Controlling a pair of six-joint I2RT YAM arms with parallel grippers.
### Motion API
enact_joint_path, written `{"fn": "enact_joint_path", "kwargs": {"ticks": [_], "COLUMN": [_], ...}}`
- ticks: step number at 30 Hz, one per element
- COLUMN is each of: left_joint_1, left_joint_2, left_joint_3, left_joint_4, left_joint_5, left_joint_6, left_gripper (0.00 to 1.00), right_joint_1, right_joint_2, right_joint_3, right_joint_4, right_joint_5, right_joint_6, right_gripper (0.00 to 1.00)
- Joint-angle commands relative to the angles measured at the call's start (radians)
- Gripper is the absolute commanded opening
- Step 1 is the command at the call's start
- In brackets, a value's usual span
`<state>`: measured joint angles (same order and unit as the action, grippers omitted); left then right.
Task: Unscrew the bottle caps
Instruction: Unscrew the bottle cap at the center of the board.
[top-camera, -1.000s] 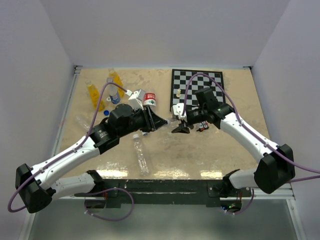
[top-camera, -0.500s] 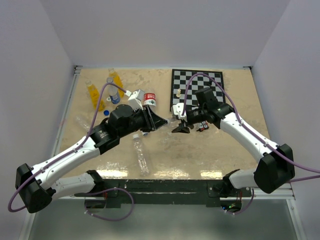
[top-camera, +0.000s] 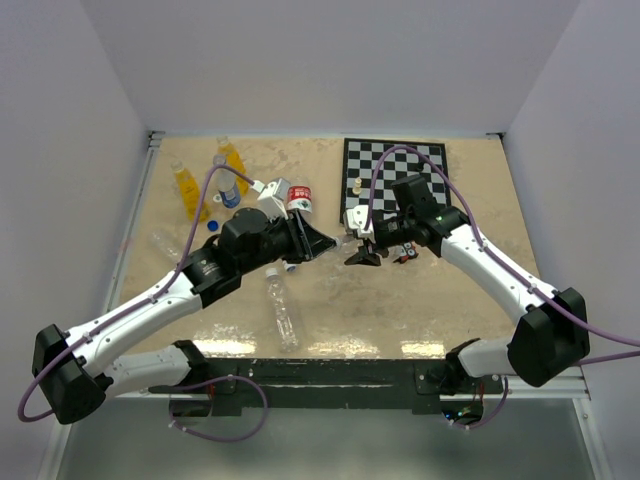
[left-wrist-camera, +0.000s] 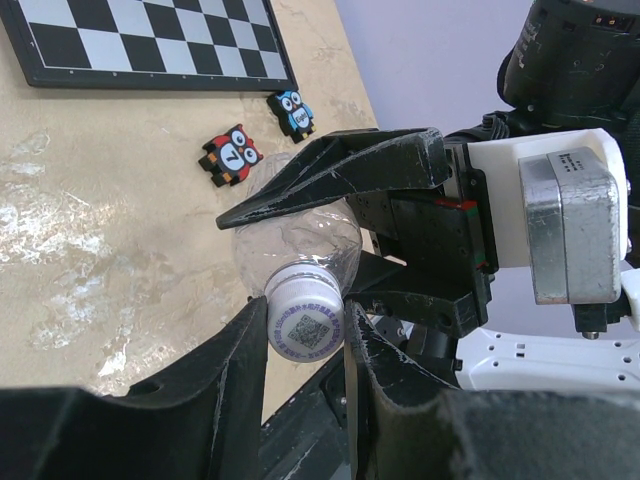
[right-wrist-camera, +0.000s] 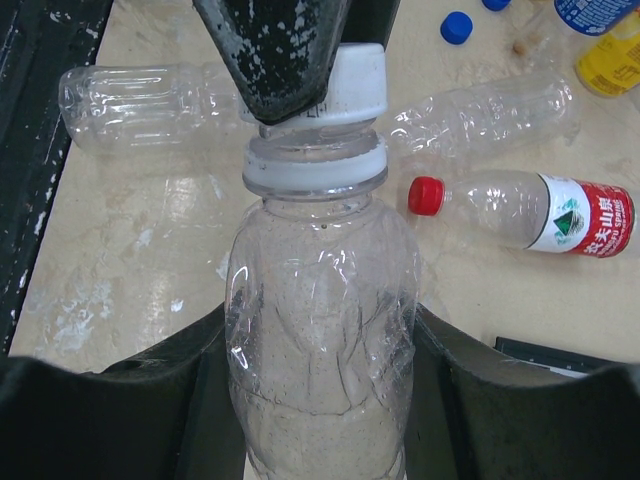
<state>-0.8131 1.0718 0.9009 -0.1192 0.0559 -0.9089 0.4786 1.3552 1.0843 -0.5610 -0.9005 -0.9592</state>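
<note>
Two claws, one clear bottle (left-wrist-camera: 297, 242), mid-table.

Top view: left gripper (top-camera: 322, 243) and right gripper (top-camera: 358, 255) meet tip to tip just in front of the chessboard (top-camera: 395, 170); orange bottles (top-camera: 187, 190) lie close together at far left.
Left wrist: left gripper narrow, pinched on the white cap (left-wrist-camera: 305, 326); right gripper's black fingers (left-wrist-camera: 340, 165) clamp the bottle's shoulder.
Right wrist: right gripper holds the bottle's body between its fingers, cap at the far end. A red-capped bottle (right-wrist-camera: 530, 215) lies on the table beyond.
</note>
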Motion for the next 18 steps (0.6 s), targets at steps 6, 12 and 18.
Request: {"fn": "enact_joint_path", "kwargs": {"ticks": [6, 12, 18], "left_joint_1": [0.020, 0.020, 0.020], "left_joint_2": [0.005, -0.033, -0.088], "left_joint_3": [0.015, 0.010, 0.018], "left_joint_4": [0.023, 0.018, -0.043], "left_joint_5": [-0.060, -0.060, -0.068], "left_joint_6": [0.021, 0.062, 0.184], "left_gripper": [0.34, 0.65, 0.85], "right_joint_1": [-0.012, -0.012, -0.012], "right_joint_2": [-0.001, -0.001, -0.002], "right_joint_3": [0.023, 0.023, 0.023], "right_joint_4": [-0.042, -0.042, -0.040], "right_joint_5": [-0.021, -0.021, -0.018], "right_joint_6": [-0.026, -0.024, -0.026], "right_gripper": [0.00, 0.00, 0.00]}}
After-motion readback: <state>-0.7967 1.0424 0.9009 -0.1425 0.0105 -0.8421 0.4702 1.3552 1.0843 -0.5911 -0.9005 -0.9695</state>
